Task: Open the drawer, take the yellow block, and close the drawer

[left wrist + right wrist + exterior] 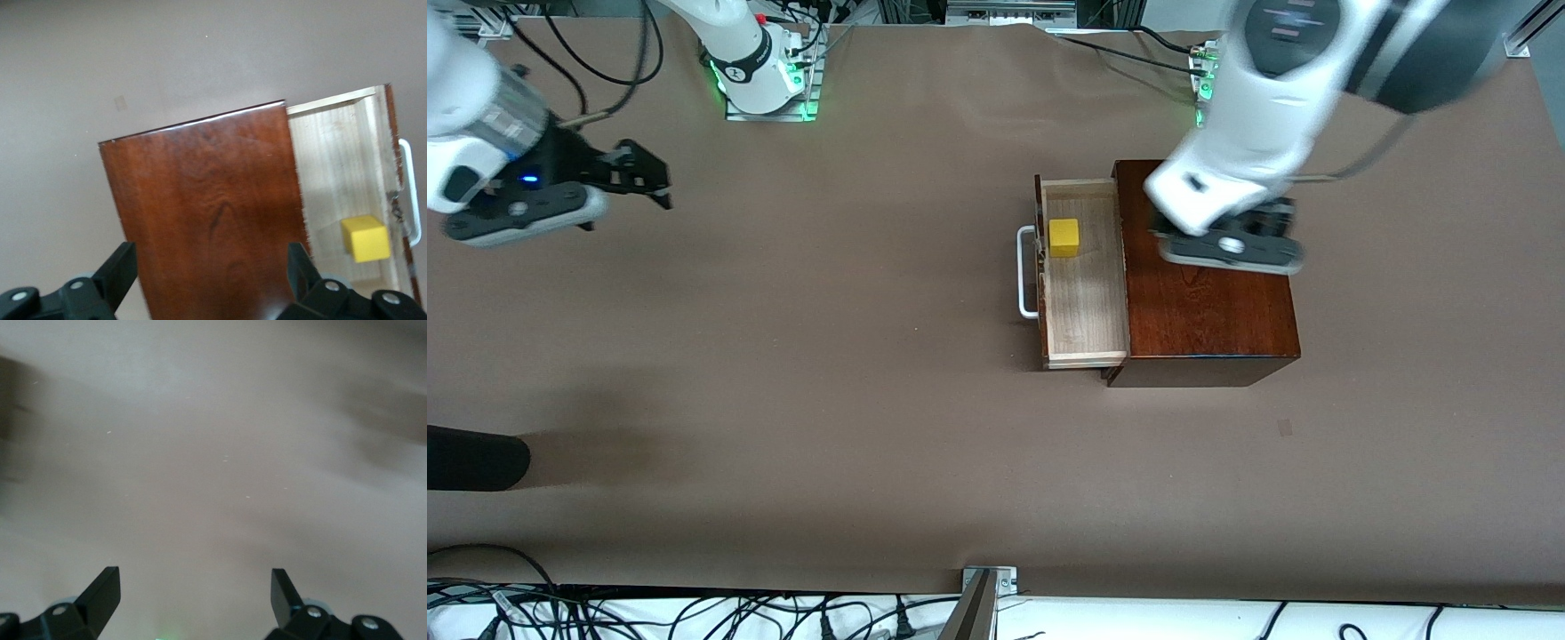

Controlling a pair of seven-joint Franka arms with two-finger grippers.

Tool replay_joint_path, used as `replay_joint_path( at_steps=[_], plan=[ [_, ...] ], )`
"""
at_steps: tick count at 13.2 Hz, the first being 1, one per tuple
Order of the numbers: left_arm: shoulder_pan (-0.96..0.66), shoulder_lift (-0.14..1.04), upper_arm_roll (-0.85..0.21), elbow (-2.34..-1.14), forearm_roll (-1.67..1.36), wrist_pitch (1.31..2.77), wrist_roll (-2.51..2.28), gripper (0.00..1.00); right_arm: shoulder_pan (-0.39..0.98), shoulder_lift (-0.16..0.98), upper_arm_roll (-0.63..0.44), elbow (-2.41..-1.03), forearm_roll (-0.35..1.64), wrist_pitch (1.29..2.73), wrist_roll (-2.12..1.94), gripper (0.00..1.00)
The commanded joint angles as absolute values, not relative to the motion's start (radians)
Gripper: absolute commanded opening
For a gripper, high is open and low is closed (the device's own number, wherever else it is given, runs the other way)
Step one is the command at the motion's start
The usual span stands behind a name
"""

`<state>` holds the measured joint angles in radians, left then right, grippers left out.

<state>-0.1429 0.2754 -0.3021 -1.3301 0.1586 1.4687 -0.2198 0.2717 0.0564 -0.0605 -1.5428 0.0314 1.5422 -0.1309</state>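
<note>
With the drawer (1083, 276) pulled out of the box (1209, 284) and the yellow block (1064, 237) lying in its end nearer the robots, the right gripper (spread, over bare table) should be centred above the block before descent, while the left gripper, spread, is moving over the box lid.

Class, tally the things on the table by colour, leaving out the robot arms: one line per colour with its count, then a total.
Yellow: 1, the yellow block in the open drawer
Dark reddish-brown: 1, the wooden box with its drawer
Total: 2
</note>
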Motion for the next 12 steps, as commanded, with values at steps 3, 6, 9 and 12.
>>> replay_joint_path(
  at_steps=[3,6,9,12],
  plan=[
    [-0.104,0.08,-0.086,-1.536,0.007,1.541,0.008,1.0,0.412,0.12,-0.022,-1.526,0.061,1.488,-0.191,1.0],
    [-0.103,-0.075,-0.011,-1.748,-0.021,1.757,-0.006,1.0,0.565,0.178,-0.002,-1.523,0.06,1.543,-0.311,1.0],
    [-0.094,-0.072,-0.014,-1.753,-0.014,1.764,-0.008,1.0,0.748,0.28,-0.002,-1.497,0.045,1.749,-0.394,1.0],
    [-0.092,-0.048,-0.021,-1.712,-0.009,1.723,-0.008,1.0,0.871,0.495,-0.002,-1.314,0.021,1.834,-0.44,1.0]
  ],
)
